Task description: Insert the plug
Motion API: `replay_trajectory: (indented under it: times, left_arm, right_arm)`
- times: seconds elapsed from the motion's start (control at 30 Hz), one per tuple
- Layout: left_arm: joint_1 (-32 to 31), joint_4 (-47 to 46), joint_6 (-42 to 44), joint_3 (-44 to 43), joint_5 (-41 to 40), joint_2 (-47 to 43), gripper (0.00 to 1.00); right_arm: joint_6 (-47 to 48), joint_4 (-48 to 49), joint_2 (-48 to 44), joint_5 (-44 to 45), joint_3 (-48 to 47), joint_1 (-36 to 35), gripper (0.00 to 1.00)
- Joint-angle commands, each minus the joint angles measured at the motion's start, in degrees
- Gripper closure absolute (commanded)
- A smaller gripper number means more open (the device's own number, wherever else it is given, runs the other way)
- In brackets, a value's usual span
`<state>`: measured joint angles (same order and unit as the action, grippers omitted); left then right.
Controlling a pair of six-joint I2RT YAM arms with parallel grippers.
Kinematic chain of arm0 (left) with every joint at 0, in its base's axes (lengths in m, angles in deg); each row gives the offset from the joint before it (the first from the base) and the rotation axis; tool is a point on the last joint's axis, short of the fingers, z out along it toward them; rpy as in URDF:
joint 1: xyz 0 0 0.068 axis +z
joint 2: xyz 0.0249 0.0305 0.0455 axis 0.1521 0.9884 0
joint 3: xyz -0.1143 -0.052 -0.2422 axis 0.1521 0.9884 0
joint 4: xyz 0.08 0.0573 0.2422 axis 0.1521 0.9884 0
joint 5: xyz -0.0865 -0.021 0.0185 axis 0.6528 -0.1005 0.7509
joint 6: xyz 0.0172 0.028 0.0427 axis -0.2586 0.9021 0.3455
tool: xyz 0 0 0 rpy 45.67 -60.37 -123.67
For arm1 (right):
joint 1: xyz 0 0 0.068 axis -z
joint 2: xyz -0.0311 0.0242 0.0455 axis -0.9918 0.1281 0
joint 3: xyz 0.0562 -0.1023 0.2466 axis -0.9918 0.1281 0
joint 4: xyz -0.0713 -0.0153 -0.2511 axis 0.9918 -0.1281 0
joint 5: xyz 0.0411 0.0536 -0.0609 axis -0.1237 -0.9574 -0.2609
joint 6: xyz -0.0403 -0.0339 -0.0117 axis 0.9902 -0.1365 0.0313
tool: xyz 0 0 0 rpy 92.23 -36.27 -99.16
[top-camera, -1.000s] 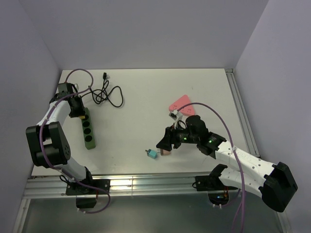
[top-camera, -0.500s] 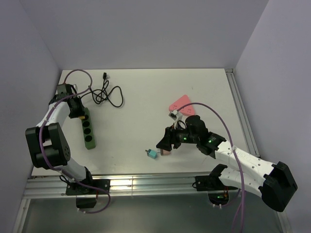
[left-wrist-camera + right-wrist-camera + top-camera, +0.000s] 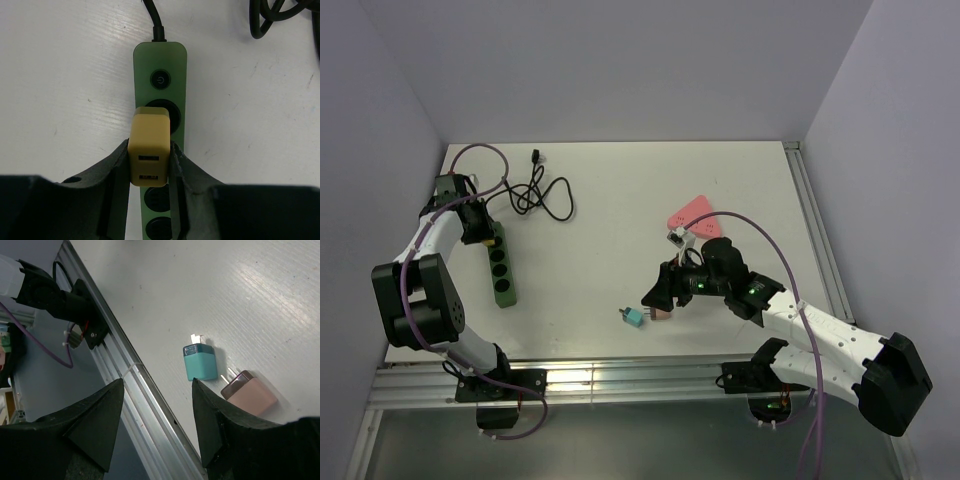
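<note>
My left gripper [image 3: 149,162] is shut on a tan two-port plug [image 3: 149,145] and holds it over the top socket of the green power strip [image 3: 161,65], just below its power button. In the top view the left gripper [image 3: 472,222] sits at the strip's [image 3: 502,272] far end. My right gripper [image 3: 157,390] is open and empty, hovering near the table's front edge over a teal plug [image 3: 201,362] and a pink plug [image 3: 250,392]. Both also show in the top view, teal [image 3: 636,317] and pink [image 3: 661,311], by the right gripper [image 3: 660,292].
The strip's black cable [image 3: 538,192] coils at the back left. A pink triangular piece [image 3: 693,214] lies right of centre. The metal rail [image 3: 135,390] of the table's front edge runs under my right gripper. More sockets [image 3: 156,200] on the strip stand open.
</note>
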<state>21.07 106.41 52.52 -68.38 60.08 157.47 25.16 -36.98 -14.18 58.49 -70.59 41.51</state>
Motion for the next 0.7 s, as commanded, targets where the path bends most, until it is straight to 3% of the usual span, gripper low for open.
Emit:
replay_trajectory:
  times: [0.0, 0.67]
  left_arm:
    - [-0.01, 5.61, -0.11, 2.01, 1.62, 0.76, 1.0]
    - [-0.01, 4.82, -0.2, 1.05, -0.05, 2.87, 1.0]
  right_arm:
    - [0.6, 2.3, 0.02, -0.59, 0.6, -0.54, 0.36]
    - [0.95, 2.39, -0.07, -0.06, 0.6, -0.45, 0.36]
